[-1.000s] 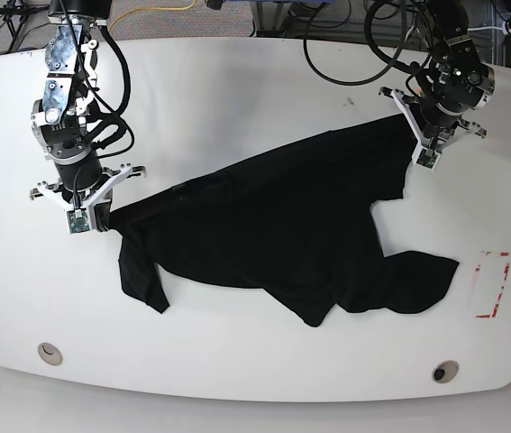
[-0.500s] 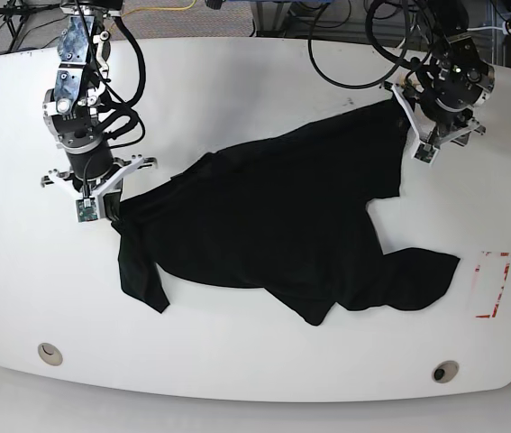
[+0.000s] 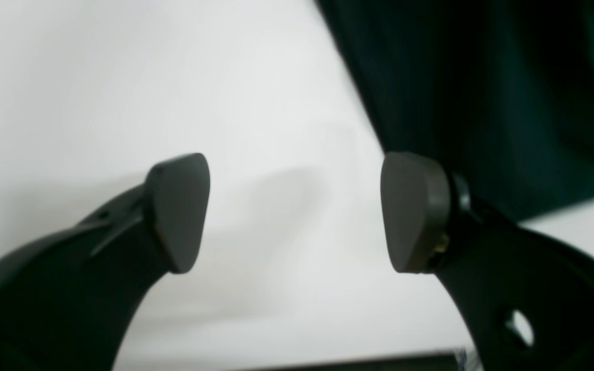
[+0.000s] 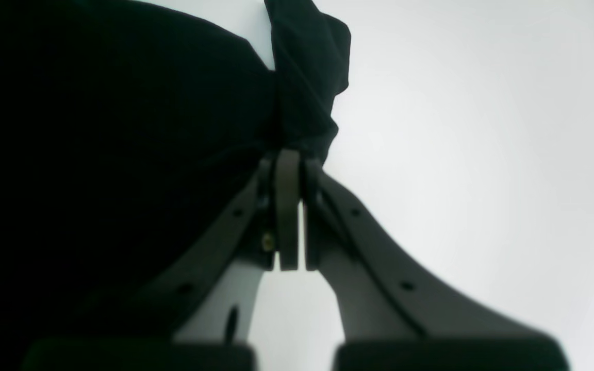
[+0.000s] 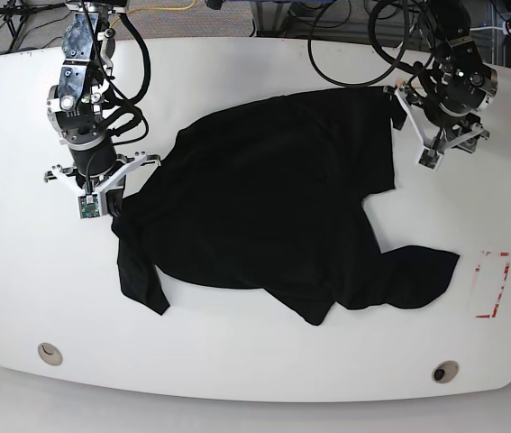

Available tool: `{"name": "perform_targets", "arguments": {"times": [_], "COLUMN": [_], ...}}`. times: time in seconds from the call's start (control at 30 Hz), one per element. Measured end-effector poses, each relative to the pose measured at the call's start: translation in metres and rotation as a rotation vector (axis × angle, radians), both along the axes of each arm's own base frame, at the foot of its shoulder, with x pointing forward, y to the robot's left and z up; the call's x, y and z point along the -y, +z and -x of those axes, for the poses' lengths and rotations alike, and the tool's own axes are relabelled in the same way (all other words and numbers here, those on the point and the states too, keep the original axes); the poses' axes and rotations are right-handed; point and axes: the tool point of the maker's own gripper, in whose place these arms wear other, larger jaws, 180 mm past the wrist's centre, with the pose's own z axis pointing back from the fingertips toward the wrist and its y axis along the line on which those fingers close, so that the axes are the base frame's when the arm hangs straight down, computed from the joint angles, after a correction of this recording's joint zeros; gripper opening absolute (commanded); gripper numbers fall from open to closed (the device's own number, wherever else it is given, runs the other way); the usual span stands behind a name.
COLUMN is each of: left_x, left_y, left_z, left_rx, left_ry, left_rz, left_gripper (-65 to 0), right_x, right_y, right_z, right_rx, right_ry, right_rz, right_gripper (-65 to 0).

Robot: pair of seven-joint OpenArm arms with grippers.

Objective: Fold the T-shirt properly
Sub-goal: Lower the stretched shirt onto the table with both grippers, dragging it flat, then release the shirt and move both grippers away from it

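Nearest in the base view, a pale grey strip of floor runs below the rounded front edge of the white bench [image 5: 219,365]. Two round metal-rimmed fittings sit near its front corners, one on the left [image 5: 50,354] and one on the right [image 5: 445,371]; behind the right one is a broken red rectangular outline [image 5: 493,285]. Across the middle of the bench spreads the black T-shirt [image 5: 264,198], rumpled, its graphic out of sight. At its left end, the right jaws [image 4: 291,211] are pressed together on the cloth. Near its far right corner, the left jaws [image 3: 294,214] stand spread, with bare white surface between them. Farthest back, dark cables and a yellow cable [image 5: 167,8] lie beyond the bench's far edge.
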Motion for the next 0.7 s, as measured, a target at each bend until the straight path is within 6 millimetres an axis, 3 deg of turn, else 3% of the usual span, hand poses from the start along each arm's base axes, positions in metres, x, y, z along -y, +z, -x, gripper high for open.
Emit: {"name": "perform_targets", "arguments": {"times": [0.27, 0.37, 0.7], "left_x": [-0.017, -0.032, -0.074], "left_y": [0.036, 0.049, 0.05], "left_z": [-0.045, -0.063, -0.114], "left_rx": [0.143, 0.194, 0.215], "left_ry": [0.052, 0.106, 0.225], "left_rz": [-0.007, -0.007, 0.078], "left_gripper": [-16.8, -16.8, -17.1], "right_x": [0.0, 0.0, 0.0], "right_y": [-0.004, -0.004, -0.004], "right_z": [0.004, 0.004, 0.004], "right_rx": [-0.013, -0.014, -0.014], "right_ry": [-0.004, -0.002, -0.006], "right_rz": [-0.002, -0.001, -0.003], "right_gripper": [-65.0, -65.0, -65.0]}}
